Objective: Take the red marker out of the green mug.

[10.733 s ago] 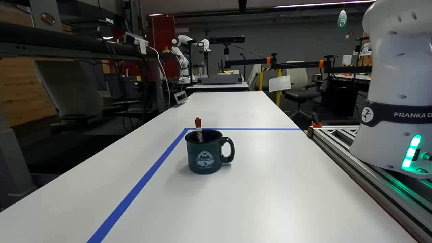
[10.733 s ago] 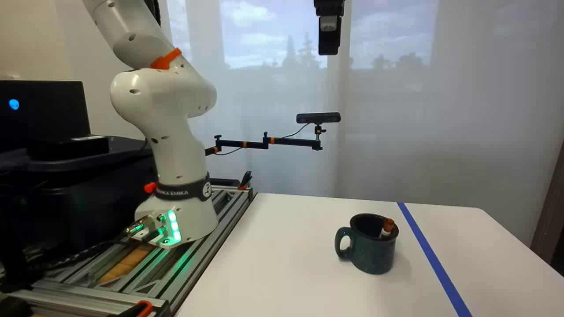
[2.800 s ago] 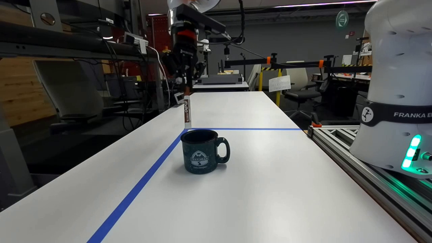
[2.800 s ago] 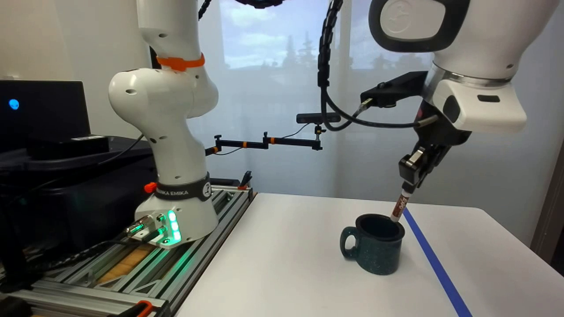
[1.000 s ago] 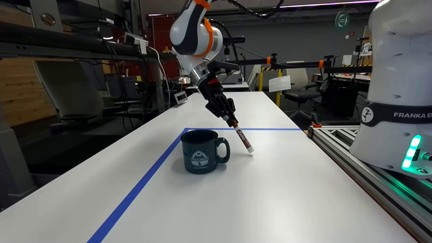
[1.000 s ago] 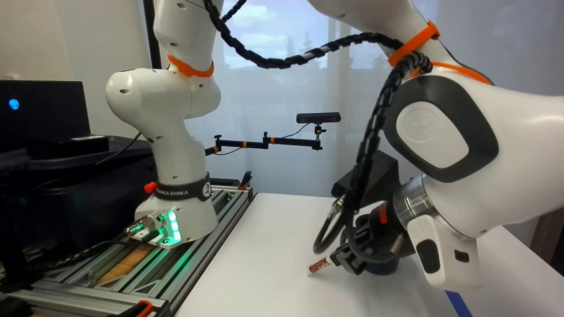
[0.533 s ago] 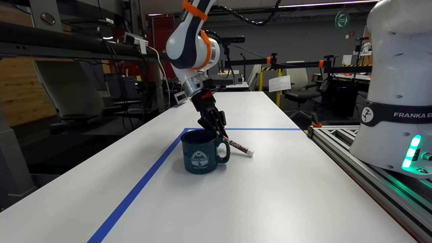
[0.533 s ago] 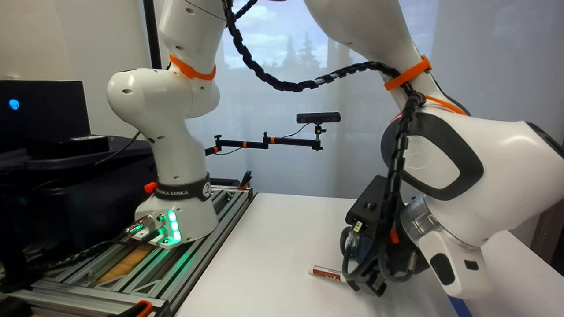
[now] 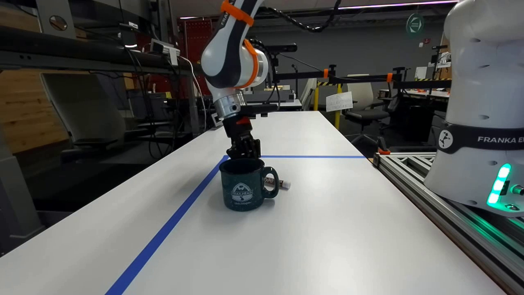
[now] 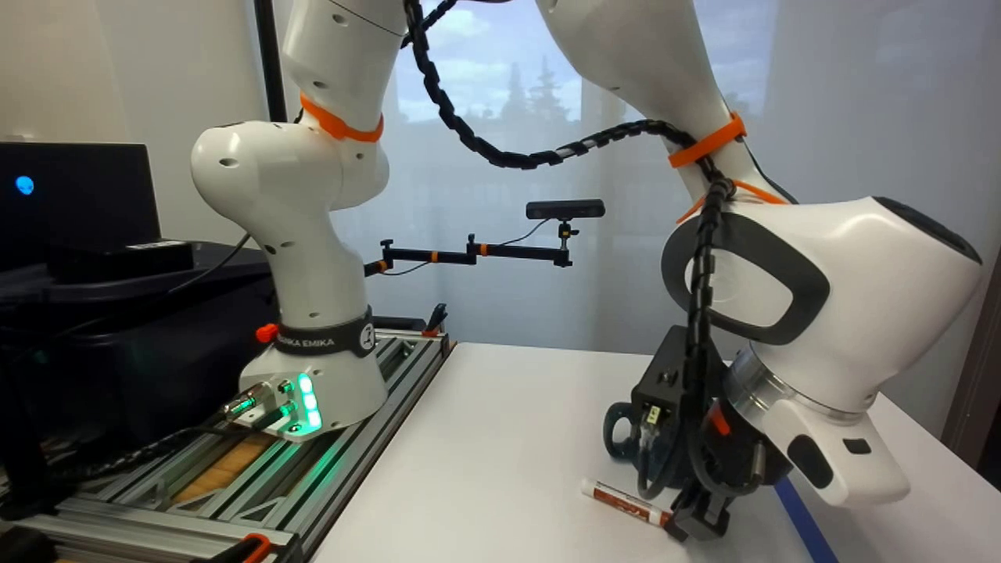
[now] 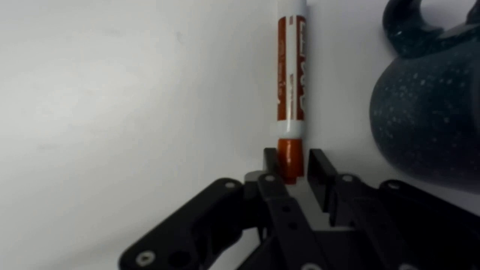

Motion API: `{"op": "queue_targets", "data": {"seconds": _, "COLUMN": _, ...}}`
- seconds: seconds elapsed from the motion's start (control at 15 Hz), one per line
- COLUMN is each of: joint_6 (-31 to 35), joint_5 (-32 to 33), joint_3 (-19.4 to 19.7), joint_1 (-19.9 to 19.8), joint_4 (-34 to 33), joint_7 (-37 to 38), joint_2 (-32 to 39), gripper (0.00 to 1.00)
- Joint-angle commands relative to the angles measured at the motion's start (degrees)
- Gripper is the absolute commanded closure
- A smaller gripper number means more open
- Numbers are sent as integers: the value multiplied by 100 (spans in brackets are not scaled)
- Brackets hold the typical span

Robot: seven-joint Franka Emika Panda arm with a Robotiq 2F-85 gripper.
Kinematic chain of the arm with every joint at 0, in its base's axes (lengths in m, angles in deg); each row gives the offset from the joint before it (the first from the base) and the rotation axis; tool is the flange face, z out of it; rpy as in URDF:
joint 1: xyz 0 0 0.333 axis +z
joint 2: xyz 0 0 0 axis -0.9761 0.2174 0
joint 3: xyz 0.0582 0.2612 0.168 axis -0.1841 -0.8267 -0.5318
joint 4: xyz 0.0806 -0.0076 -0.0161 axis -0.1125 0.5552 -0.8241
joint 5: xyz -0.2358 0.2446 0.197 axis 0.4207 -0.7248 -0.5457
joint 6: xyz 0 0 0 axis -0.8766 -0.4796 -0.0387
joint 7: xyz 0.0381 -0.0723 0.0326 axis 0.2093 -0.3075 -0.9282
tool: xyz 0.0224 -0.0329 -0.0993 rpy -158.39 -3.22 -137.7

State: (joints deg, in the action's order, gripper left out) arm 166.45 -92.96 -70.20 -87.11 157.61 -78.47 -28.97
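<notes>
The red marker (image 11: 291, 75) lies on the white table beside the green mug, its red cap toward my gripper (image 11: 292, 157). The fingers stand slightly apart around the cap, and a thin gap shows between the cap and the right-hand finger (image 11: 318, 165) in the wrist view. The green mug (image 9: 243, 184) stands upright with its handle toward the robot base. In an exterior view the mug hides the cap end of the marker (image 9: 286, 185) and my fingertips. Elsewhere the arm covers much of the mug (image 10: 615, 446), while the marker (image 10: 626, 504) shows in front of it.
A blue tape line (image 9: 163, 229) runs along the table past the mug. The robot base (image 10: 313, 375) is on a metal frame at the table's edge. A camera on a jointed bar (image 10: 565, 209) stands behind the table.
The marker, first in the mug, was lifted out and carried over the table. Over the last second it tipped from slanted to flat as my gripper came down, and the fingers parted slightly.
</notes>
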Motion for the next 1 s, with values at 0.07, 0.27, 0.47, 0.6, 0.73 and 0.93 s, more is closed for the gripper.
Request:
{"op": "queue_targets", "data": {"seconds": 0.07, "joint_6": 410, "joint_5": 135, "joint_3": -43, "joint_1": 101, "joint_4": 405, "joint_7": 150, "joint_2": -546, "gripper": 32}}
{"op": "queue_targets", "data": {"seconds": 0.27, "joint_6": 462, "joint_5": 245, "joint_3": 11, "joint_1": 173, "joint_4": 505, "joint_7": 247, "joint_2": -925, "gripper": 10}}
{"op": "queue_targets", "data": {"seconds": 0.47, "joint_6": 526, "joint_5": 453, "joint_3": 79, "joint_1": 250, "joint_4": 557, "joint_7": 426, "joint_2": -1361, "gripper": 0}}
{"op": "queue_targets", "data": {"seconds": 0.6, "joint_6": 561, "joint_5": 547, "joint_3": 63, "joint_1": 262, "joint_4": 593, "joint_7": 466, "joint_2": -1631, "gripper": 0}}
{"op": "queue_targets", "data": {"seconds": 0.73, "joint_6": 512, "joint_5": 525, "joint_3": -4, "joint_1": 273, "joint_4": 619, "joint_7": 451, "joint_2": -1868, "gripper": 0}}
{"op": "queue_targets", "data": {"seconds": 0.93, "joint_6": 430, "joint_5": 463, "joint_3": -144, "joint_1": 391, "joint_4": 676, "joint_7": 444, "joint_2": -2089, "gripper": 0}}
